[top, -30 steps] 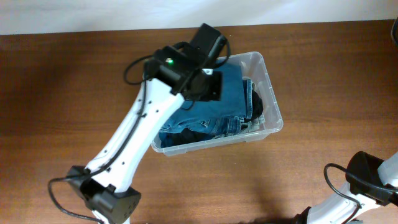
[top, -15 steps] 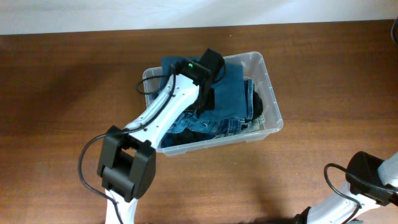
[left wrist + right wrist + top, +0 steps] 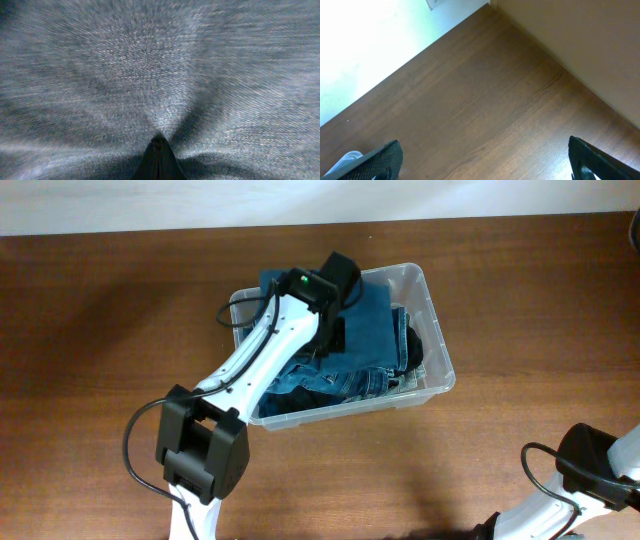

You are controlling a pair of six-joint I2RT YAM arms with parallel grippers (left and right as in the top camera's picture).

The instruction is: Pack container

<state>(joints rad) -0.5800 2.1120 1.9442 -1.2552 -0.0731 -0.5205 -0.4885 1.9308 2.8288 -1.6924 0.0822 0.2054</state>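
- Since a second ago the left arm (image 3: 250, 370) has dropped from a raised pose near the camera into the tub; over the last half second it only nudges slightly toward 10 o'clock.
- Large clear plastic container with rounded corners (image 3: 440, 330) sits on the brown wooden table (image 3: 520, 280), just off the centre of the overhead view toward 12 o'clock, turned a little so its far right corner points to 1 o'clock.
- Container is filled with folded blue denim garments (image 3: 375, 330). A paler, washed piece (image 3: 350, 385) lies along the 6 o'clock wall, and a dark piece (image 3: 410, 345) is tucked against the 3 o'clock wall.
- Left arm runs from its black joint at 7 o'clock up across the tub's 9 o'clock rim; its wrist is over the middle of the denim pile.
- Left gripper (image 3: 158, 159): in the wrist view the dark fingertips read as one narrow wedge, pressed together, with the tip pushed into the cloth. Denim (image 3: 160, 65) fills that whole view, with creases fanning out from the tip. I cannot tell whether any fabric is caught between the fingers.
- Right arm (image 3: 600, 470) is folded at the 4 o'clock corner of the table, well apart from the container.
- Right gripper (image 3: 484, 145): fingers spread wide at the two lower corners of its view, nothing between them, bare wood and a pale wall beyond.
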